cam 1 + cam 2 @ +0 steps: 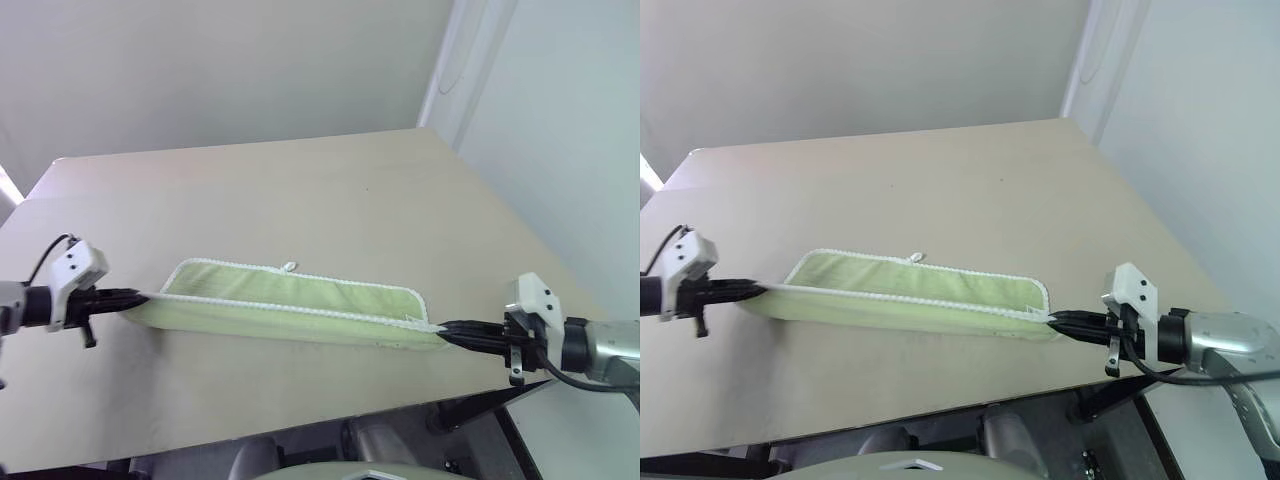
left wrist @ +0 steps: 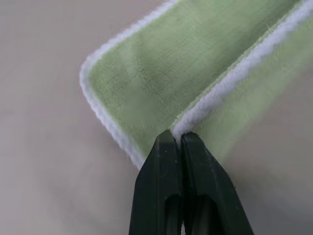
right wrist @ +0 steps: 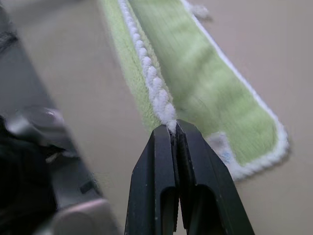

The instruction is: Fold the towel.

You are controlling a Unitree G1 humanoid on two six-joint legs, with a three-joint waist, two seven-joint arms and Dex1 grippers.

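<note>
Yellow-green and white-edged, the towel (image 1: 290, 300) stretches across the near part of the beige tabletop (image 1: 330, 190), doubled over so one long edge lies on the surface while the other is lifted. The left hand (image 1: 140, 297) and right hand (image 1: 445, 330) are each clamped on an end corner (small loop tag at the far edge).

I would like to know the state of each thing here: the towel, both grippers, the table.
towel: partly folded, near edge lifted and stretched between the grippers, far part lying flat on the table.
left gripper: shut on the towel's near corner.
right gripper: shut on the towel's other near corner.
table: bears the towel.
</note>
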